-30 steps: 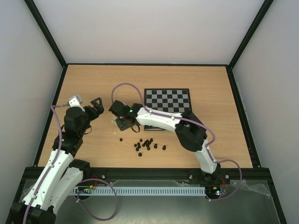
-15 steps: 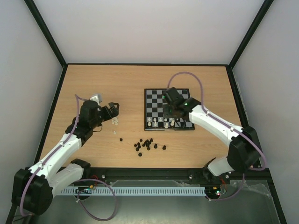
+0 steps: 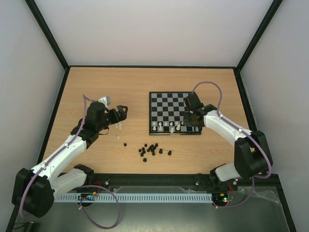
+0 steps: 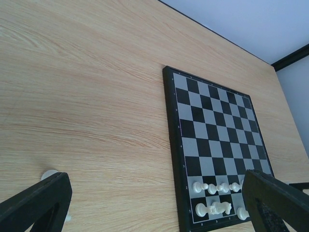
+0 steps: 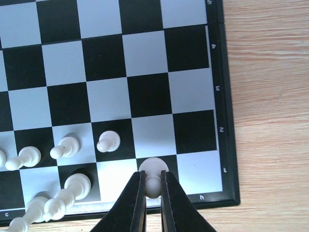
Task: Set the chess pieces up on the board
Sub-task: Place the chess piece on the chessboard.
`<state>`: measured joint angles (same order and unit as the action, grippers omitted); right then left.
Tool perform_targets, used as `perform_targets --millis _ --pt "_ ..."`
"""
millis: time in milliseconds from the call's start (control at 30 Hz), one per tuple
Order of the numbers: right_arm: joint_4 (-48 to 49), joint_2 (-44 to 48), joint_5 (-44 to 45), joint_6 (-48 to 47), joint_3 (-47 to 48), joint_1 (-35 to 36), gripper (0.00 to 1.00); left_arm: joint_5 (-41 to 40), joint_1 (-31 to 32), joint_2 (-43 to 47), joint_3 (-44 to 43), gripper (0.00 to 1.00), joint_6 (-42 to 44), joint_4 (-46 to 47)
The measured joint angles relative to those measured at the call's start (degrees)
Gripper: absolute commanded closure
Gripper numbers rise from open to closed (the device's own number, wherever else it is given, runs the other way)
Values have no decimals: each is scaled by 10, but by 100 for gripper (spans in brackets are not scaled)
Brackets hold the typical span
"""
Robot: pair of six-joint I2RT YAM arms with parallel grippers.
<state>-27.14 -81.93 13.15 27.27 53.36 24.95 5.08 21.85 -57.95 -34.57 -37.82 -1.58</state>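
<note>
The board (image 3: 173, 108) lies at mid-table and also shows in the left wrist view (image 4: 217, 125) and the right wrist view (image 5: 145, 72). Several white chess pieces (image 3: 166, 126) stand on its two near rows (image 4: 217, 186) (image 5: 67, 147). My right gripper (image 3: 192, 117) (image 5: 153, 186) is shut on a white piece (image 5: 153, 180), which is over a black square in the near row, second from the right edge. My left gripper (image 3: 121, 112) (image 4: 154, 193) is open and empty above the table left of the board. Loose white pieces (image 3: 118, 126) lie just below it; one shows by the left finger (image 4: 48, 174).
A cluster of small black pieces (image 3: 152, 149) lies on the table in front of the board's near left corner, with one stray (image 3: 124, 144) further left. The wooden table (image 3: 96, 87) has black frame rails along its edges.
My right gripper has gone from the table left of the board to the board's near right corner, holding a white piece. My left gripper has reached rightward over the loose white pieces.
</note>
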Motion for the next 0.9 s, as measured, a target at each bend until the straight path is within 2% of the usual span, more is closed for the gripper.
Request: perform_targets --millis 733,900 --pt "53 -102 -6 0 2 -2 94 -9 0 0 -1 1 2 -1" --pt "59 -103 -4 -1 2 -2 89 -11 0 0 -1 0 2 -1"
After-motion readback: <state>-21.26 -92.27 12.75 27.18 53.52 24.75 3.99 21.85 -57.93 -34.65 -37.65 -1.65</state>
